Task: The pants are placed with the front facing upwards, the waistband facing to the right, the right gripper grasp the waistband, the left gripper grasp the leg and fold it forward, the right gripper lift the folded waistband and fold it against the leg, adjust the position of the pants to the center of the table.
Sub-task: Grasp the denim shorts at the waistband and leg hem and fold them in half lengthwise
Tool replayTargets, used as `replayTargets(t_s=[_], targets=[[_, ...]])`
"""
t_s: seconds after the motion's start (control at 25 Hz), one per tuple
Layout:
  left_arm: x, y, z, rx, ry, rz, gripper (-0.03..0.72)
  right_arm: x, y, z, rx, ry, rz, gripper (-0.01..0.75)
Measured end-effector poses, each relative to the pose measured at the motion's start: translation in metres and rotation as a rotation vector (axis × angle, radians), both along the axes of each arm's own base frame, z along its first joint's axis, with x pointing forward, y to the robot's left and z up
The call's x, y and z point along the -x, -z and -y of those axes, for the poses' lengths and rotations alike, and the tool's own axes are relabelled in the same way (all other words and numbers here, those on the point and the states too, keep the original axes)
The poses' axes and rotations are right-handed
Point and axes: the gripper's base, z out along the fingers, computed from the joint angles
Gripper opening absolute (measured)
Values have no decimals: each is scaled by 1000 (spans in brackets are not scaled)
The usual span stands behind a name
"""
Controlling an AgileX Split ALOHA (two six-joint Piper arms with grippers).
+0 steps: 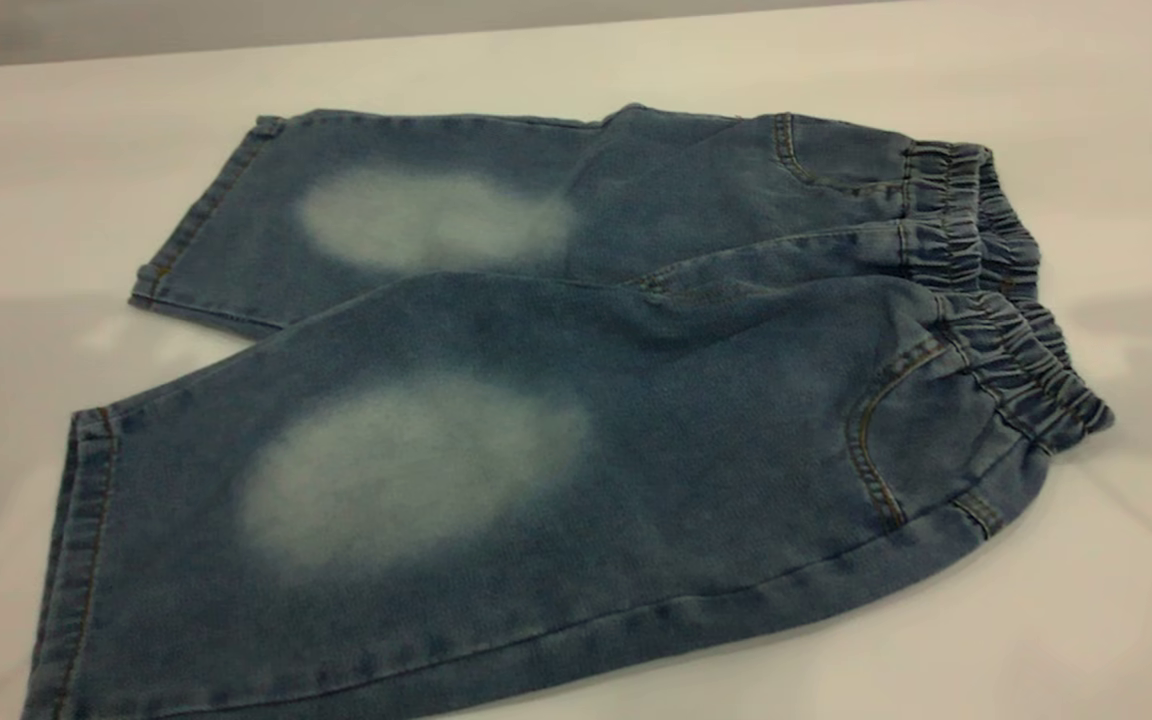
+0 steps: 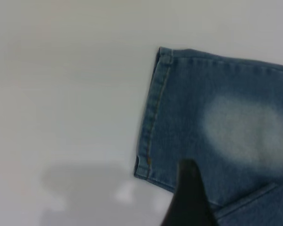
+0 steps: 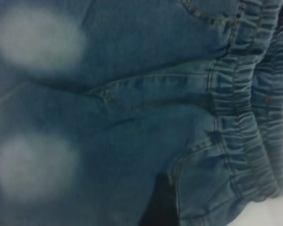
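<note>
The blue denim pants (image 1: 556, 400) lie flat on the white table (image 1: 1086, 100), front up, legs to the left and the gathered waistband (image 1: 996, 290) to the right. The near leg overlaps the far leg a little. Neither gripper shows in the exterior view. In the left wrist view a black part of the left gripper (image 2: 188, 197) hovers over the far leg (image 2: 217, 117) close to its hem (image 2: 153, 117). In the right wrist view a black part of the right gripper (image 3: 158, 202) hangs over the hip pocket, beside the waistband (image 3: 245, 117). Nothing is seen held.
Bare white tabletop (image 1: 56, 150) surrounds the pants on the left, behind and on the right. The near leg's hem (image 1: 76, 560) runs off the lower edge of the exterior view. The table's far edge (image 1: 336, 35) lies behind the pants.
</note>
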Motion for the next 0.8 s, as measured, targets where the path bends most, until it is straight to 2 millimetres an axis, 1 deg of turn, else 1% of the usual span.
replayTargets(t_s=[0.2,0.4,0.6,0.8], targets=[[-2,-2,-1,-4,-5,27,461,-7,19,0,3,-32,-62,573],[-2,-2,-1,-6,-7,37,461,-13,37,-6,-42,-97,-90,573],[-2,-2,-1,-6,-7,37,461,-9,54,-10,-108,-104,-90,573],[-2,-2,-1,-6,-7,38,461,-1,77,-7,-90,-43,-129,573]])
